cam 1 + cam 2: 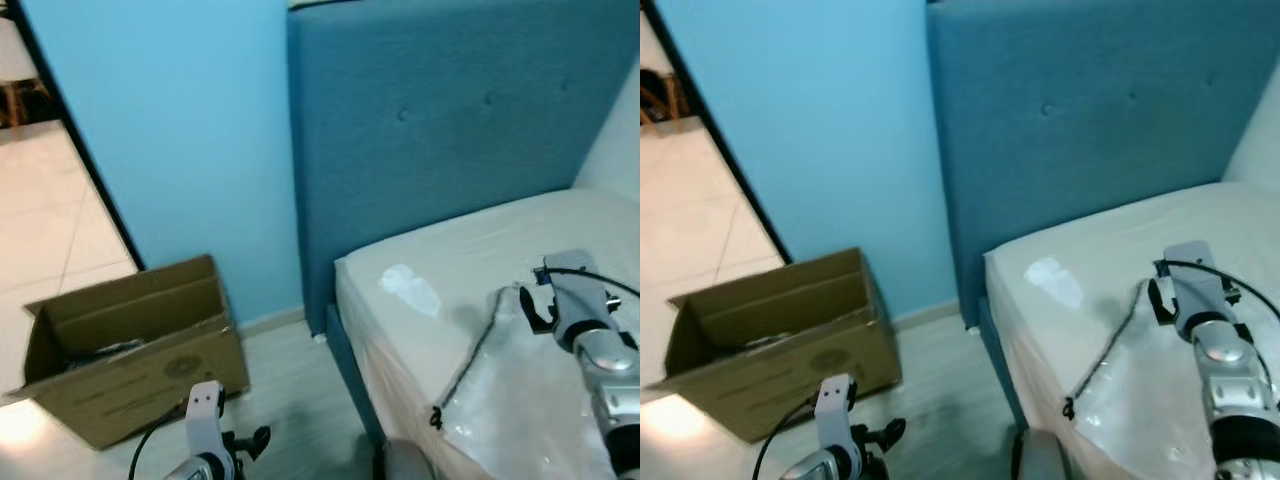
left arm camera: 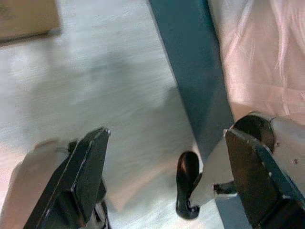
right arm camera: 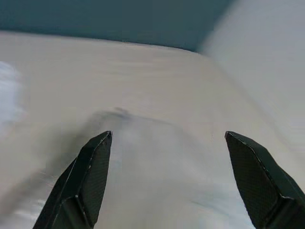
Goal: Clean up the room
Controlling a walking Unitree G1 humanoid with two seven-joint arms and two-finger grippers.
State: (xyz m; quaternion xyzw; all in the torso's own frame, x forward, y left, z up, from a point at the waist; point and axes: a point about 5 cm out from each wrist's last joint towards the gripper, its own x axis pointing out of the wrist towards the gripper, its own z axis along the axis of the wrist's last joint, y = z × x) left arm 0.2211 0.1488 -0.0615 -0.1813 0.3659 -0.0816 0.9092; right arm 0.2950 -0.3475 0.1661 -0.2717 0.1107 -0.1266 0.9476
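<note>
The left gripper (image 2: 167,181) hangs low over the pale wood-look floor (image 2: 109,95) beside the bed, its two black fingers spread wide with nothing between them. Just beyond that arm, an open brown cardboard box (image 1: 130,350) sits on the floor against the light blue wall (image 1: 170,130), with some dark items lying inside it that are too small to make out. To the right stands the tall teal fabric headboard (image 1: 450,120) with button tufts, and below it the teal bed frame (image 2: 190,76) edging a white mattress (image 1: 480,250) with a loose clear plastic bag lying on top. A small crumpled white tissue or wrapper (image 1: 410,288) lies on the mattress near its corner, apart from both arms. The right gripper (image 3: 167,181) is raised above the mattress, its silver arm angled forward and its fingers parted wide and empty, with the smooth, slightly blurred bed surface below.
</note>
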